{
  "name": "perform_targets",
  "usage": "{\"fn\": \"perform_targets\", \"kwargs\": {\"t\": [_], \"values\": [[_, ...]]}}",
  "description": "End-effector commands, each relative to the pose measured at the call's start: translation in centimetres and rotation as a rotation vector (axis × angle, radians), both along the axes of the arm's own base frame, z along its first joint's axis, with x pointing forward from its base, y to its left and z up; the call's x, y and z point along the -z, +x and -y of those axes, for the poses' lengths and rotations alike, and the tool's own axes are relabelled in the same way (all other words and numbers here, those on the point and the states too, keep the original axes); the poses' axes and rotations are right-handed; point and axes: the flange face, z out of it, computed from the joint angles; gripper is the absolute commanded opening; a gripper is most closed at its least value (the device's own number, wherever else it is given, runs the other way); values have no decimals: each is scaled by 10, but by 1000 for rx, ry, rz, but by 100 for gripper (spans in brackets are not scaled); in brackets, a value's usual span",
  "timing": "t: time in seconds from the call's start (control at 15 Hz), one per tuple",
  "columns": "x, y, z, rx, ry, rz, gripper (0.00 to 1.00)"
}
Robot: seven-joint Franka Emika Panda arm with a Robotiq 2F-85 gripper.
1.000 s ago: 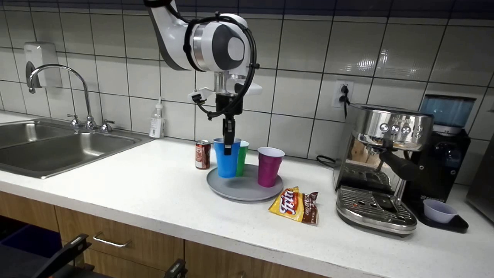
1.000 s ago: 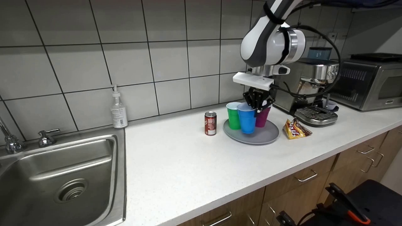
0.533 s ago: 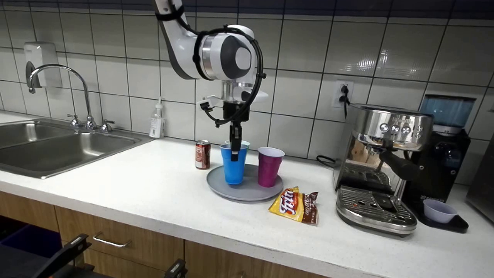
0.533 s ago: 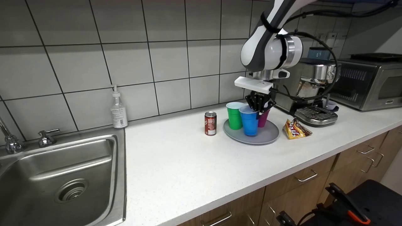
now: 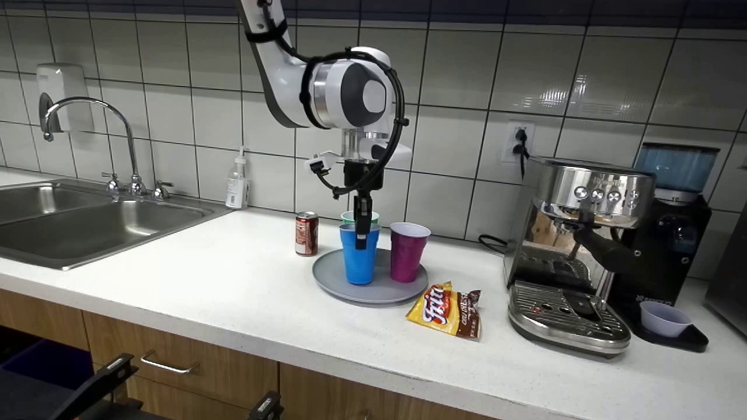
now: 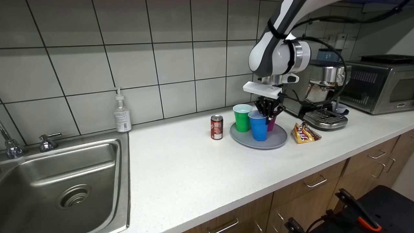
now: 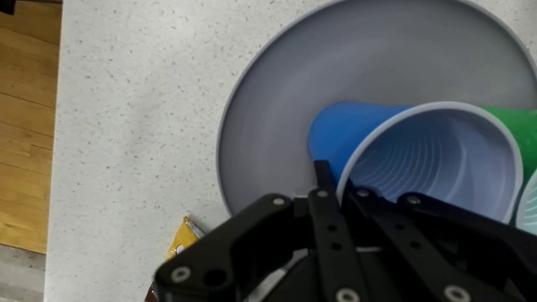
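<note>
My gripper (image 7: 337,181) is shut on the near rim of a blue cup (image 5: 356,265), with one finger outside the wall and one inside. The cup stands about upright over a grey plate (image 5: 373,295); I cannot tell whether its base touches. A green cup (image 6: 242,122) stands close behind it on the plate, mostly hidden in an exterior view. To the other side is a purple cup (image 5: 408,259), partly covered by the gripper (image 6: 267,119) and blue cup (image 6: 258,131) in an exterior view. The wrist view shows the plate (image 7: 264,147) and a piece of the green cup (image 7: 509,126).
A soda can (image 5: 306,234) stands left of the plate. A yellow and brown snack bag (image 5: 446,310) lies by the plate's right front. Farther right is an espresso machine (image 5: 575,262); a sink (image 6: 64,181) and soap bottle (image 6: 122,115) are to the left.
Over the last second, my gripper and the blue cup have moved right and slightly down in both exterior views, away from the wall. The purple cup, can and bag stay put.
</note>
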Motion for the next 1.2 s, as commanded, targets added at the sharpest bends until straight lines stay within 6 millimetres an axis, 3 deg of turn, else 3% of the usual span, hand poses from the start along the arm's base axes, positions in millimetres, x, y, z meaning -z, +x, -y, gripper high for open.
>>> {"fn": "perform_targets", "kwargs": {"t": [0.0, 0.4, 0.53, 1.13], "values": [[-2, 7, 2, 27, 8, -13, 1], [-2, 5, 2, 27, 8, -18, 1], [-2, 4, 2, 28, 8, -19, 29], [-8, -8, 8, 42, 7, -14, 96]]}}
